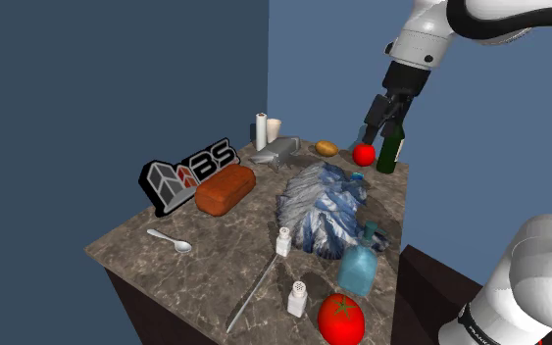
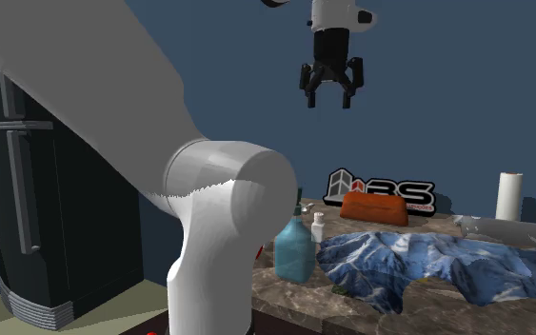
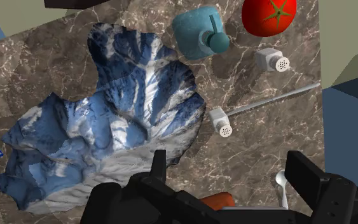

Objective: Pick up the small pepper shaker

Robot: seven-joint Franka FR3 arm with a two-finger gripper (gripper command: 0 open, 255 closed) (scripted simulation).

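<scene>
White small cylindrical pepper shaker stands upright on brown marble tabletop, just beside near edge of crumpled blue-white cloth. My black gripper hangs high over far side, fingers apart, empty. I judge that height keeps me clear of clutter before descent.

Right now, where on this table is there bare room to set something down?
The widest bare patch of table lies between the spoon, the brown loaf, the cloth and the thin rod. It is crowded near the blue bottle, the big tomato and the shaker beside it; another shaker stands at the cloth's edge.
</scene>
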